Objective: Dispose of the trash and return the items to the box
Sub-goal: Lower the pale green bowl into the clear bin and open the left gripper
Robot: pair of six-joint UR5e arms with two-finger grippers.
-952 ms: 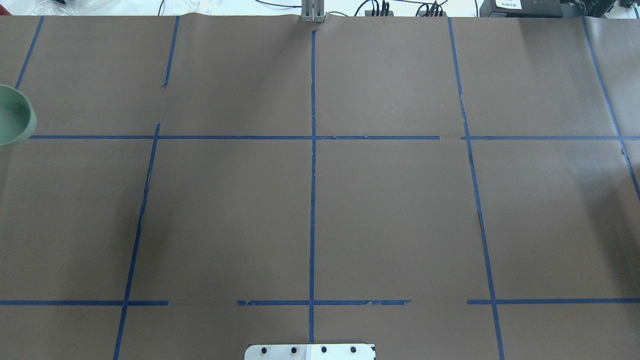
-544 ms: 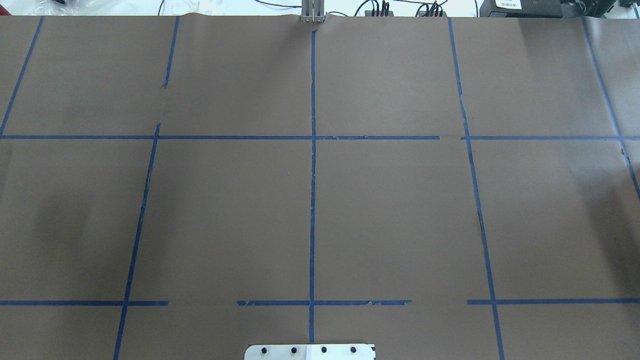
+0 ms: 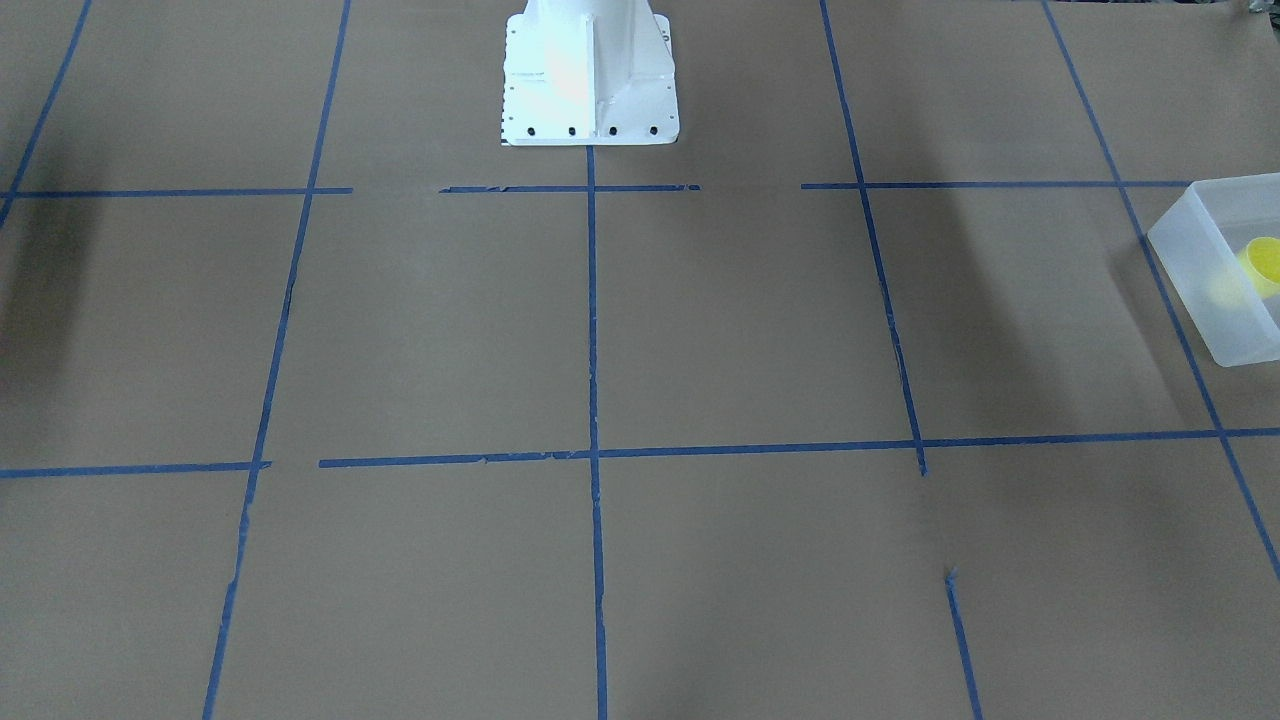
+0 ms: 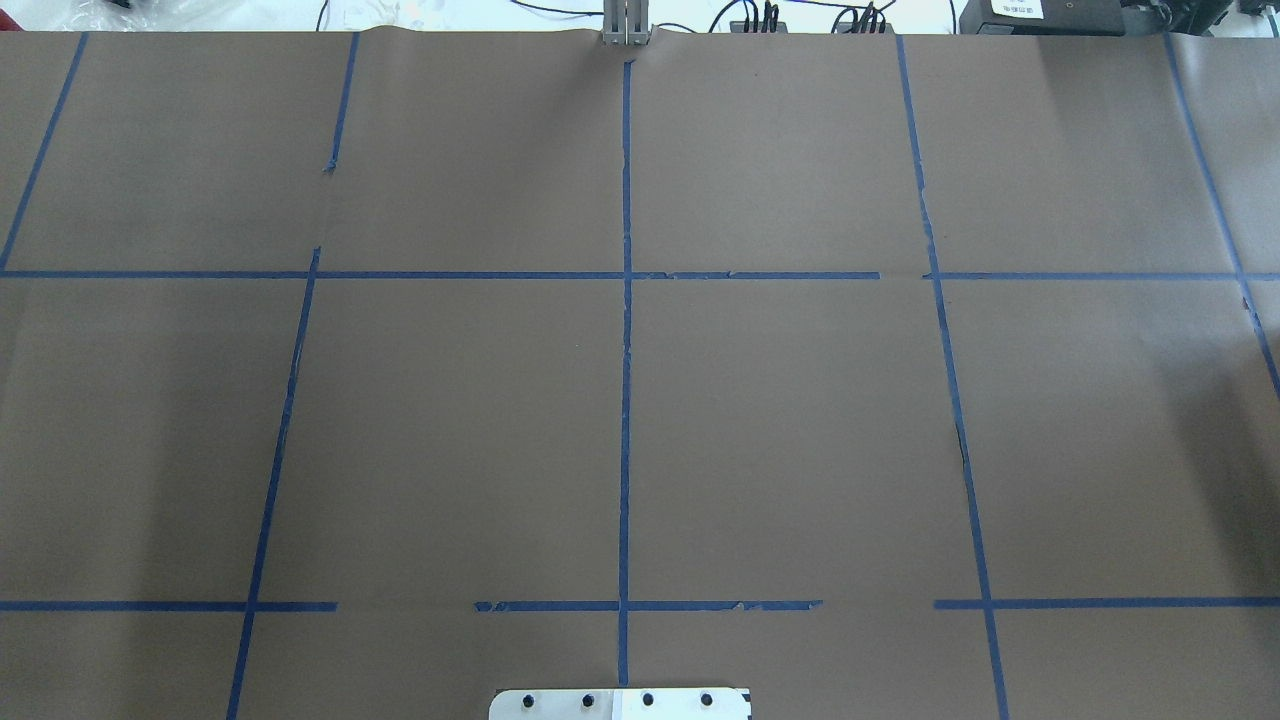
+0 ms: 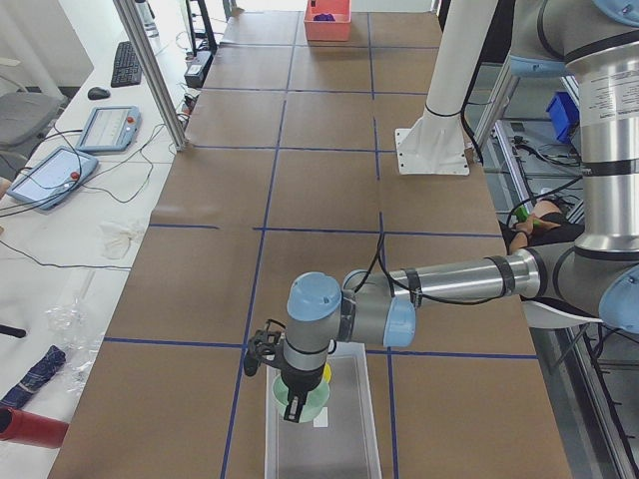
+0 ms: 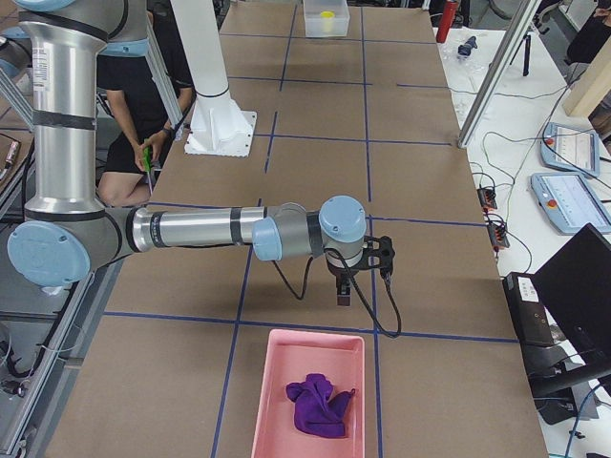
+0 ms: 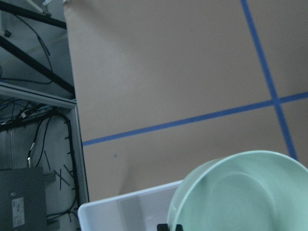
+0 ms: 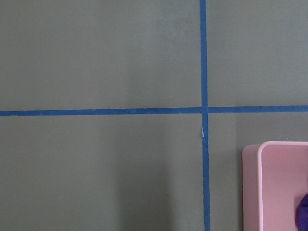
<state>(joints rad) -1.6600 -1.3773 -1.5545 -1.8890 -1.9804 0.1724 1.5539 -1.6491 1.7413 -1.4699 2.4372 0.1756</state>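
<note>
My left gripper (image 7: 169,227) is shut on the rim of the pale mint-green bowl (image 7: 240,192) and holds it above the translucent box (image 7: 120,214). In the exterior left view the left gripper (image 5: 292,403) and the bowl (image 5: 310,401) hang over the box (image 5: 329,449), with the yellow cup (image 5: 325,371) in the box just beyond. The front view shows the box (image 3: 1195,260) at the right edge with the cup (image 3: 1265,262) inside. My right gripper (image 6: 342,291) hovers above the table near a pink tray; I cannot tell whether it is open or shut.
The pink tray (image 6: 272,382) holds a crumpled purple cloth (image 6: 320,401); its corner shows in the right wrist view (image 8: 274,183). The white robot base (image 3: 588,80) stands mid-table. Brown paper with blue tape lines covers the table (image 4: 800,400). Tablets and cables lie beyond the far edge.
One second ago the green bowl showed at the overhead view's left edge. It has since moved left out of that view, and the arm's shadow has gone with it.
</note>
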